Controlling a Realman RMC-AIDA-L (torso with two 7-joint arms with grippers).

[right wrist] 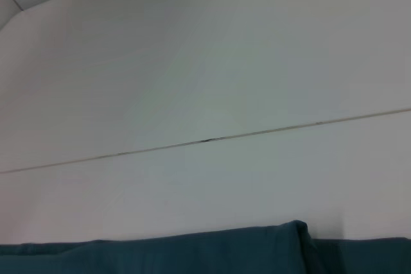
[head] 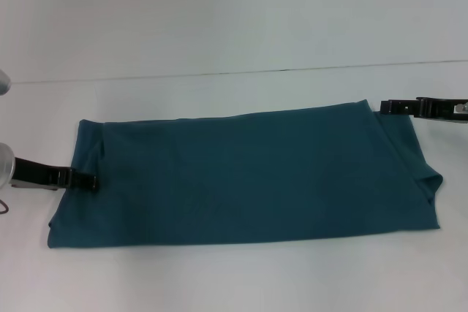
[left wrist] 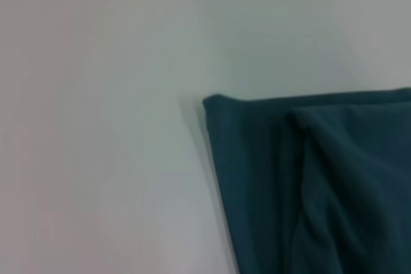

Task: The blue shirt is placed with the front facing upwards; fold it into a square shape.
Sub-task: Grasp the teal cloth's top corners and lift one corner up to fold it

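The left gripper [head: 91, 180] sits low at the left short edge of the blue shirt [head: 248, 177], its tip on or touching the cloth, and the right gripper [head: 387, 106] reaches the far right corner; I cannot tell from any view whether the left pair of fingers is clamped on fabric or merely beside it. The shirt lies on the white table [head: 219, 275] as a long band running left to right, already folded lengthwise, with no print showing and a loose flap doubled over at each end. The main risk, as I judge it, is that a grip catches only the top layer: lifting then would peel the layers apart and undo the band. A second risk is uneven pull, since only the left gripper is at the cloth, near the middle of its edge, and the right one holds nothing by a far corner, which could skew the fold. Bare table surrounds the shirt, widest on the far side beyond a thin seam line [head: 219, 73]; the near strip is narrower.
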